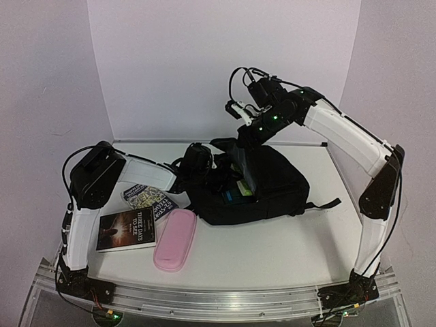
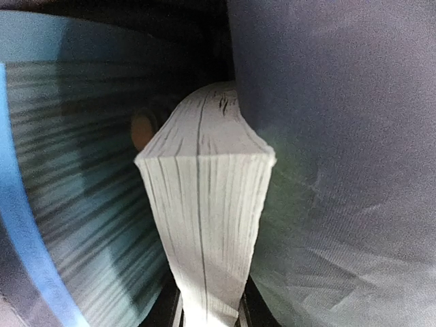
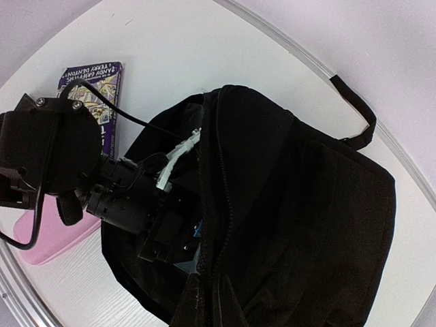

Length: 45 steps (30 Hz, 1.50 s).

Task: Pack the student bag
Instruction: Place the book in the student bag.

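White counter (image 1: 286,245), pale lilac walls (image 1: 204,61). Left claw (image 2: 208,319) pinches a book (image 2: 204,204) inside the student bag (image 1: 272,184); right claw (image 1: 242,144) grips the bag's raised rim.

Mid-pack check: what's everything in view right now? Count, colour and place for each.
bag: 1, black, mid-table, open
blue book: 1, blue, inside bag
held book: 1, pale pages, inside bag
dark book: 1, black cover, front left of table
purple book: 1, purple, between dark book and bag
case: 1, pink, right of dark book
table: 1, white
left gripper: 1, black, inside bag, shut on held book
right gripper: 1, black, above bag, shut on its raised rim
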Each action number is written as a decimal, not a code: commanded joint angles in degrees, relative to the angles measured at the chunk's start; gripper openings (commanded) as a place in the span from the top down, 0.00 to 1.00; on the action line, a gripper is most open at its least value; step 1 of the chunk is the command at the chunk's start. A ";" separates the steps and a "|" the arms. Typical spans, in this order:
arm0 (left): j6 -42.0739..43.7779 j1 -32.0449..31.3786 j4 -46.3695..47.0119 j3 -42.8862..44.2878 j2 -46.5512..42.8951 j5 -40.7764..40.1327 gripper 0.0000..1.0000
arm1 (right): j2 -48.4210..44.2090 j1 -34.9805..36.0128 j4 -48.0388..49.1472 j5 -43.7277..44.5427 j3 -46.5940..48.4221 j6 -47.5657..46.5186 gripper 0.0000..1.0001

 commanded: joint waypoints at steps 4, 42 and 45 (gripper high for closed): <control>-1.34 -0.35 2.21 14.81 8.09 2.54 0.98 | -1.86 -0.35 1.73 -0.52 1.98 0.21 1.00; 17.47 10.36 -33.62 -26.85 -46.38 -16.55 0.00 | -4.95 -6.95 2.09 -18.28 -13.85 1.31 0.76; 16.77 11.12 -38.36 -31.41 -52.43 -18.39 0.00 | -3.98 -4.75 2.12 -18.86 -14.35 1.29 0.43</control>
